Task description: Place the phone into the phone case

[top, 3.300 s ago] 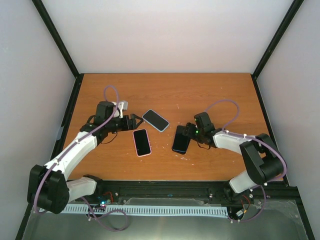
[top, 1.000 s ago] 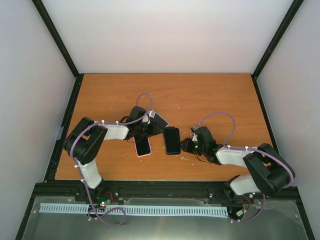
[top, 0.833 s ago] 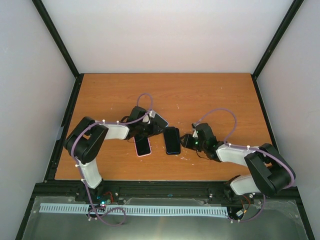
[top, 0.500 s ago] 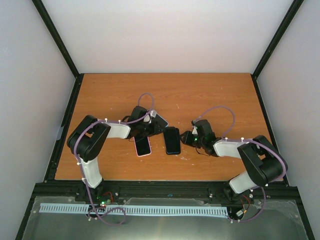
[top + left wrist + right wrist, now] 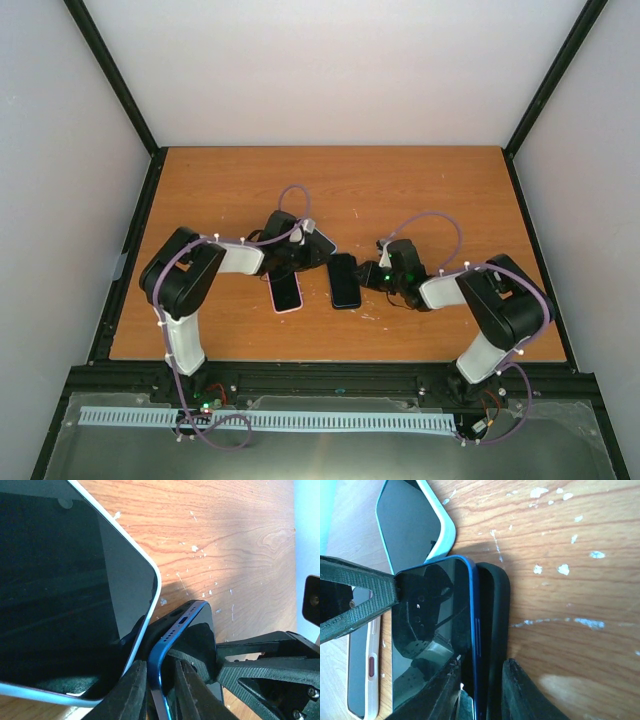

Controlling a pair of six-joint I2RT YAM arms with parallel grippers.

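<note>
The blue-edged black phone (image 5: 345,282) lies mid-table, partly seated in the black phone case (image 5: 495,615). In the right wrist view the phone (image 5: 430,630) sits on the case with its blue rim raised above the case's wall. My right gripper (image 5: 482,667) is shut across both, one finger on the screen and one against the case's outer side. My left gripper (image 5: 160,672) is shut on the phone's (image 5: 172,640) blue corner edge at the far end. From above, the left gripper (image 5: 318,257) and the right gripper (image 5: 366,277) flank the phone.
A phone in a light blue case (image 5: 318,240) lies just behind the left gripper, touching the black case in the left wrist view. A pink-cased phone (image 5: 285,291) lies to the left. The orange table (image 5: 420,190) has black rails along its edges.
My left jaws have narrowed onto the phone's edge. The right gripper has shifted and narrowed onto the phone and case. The phone has barely moved.
</note>
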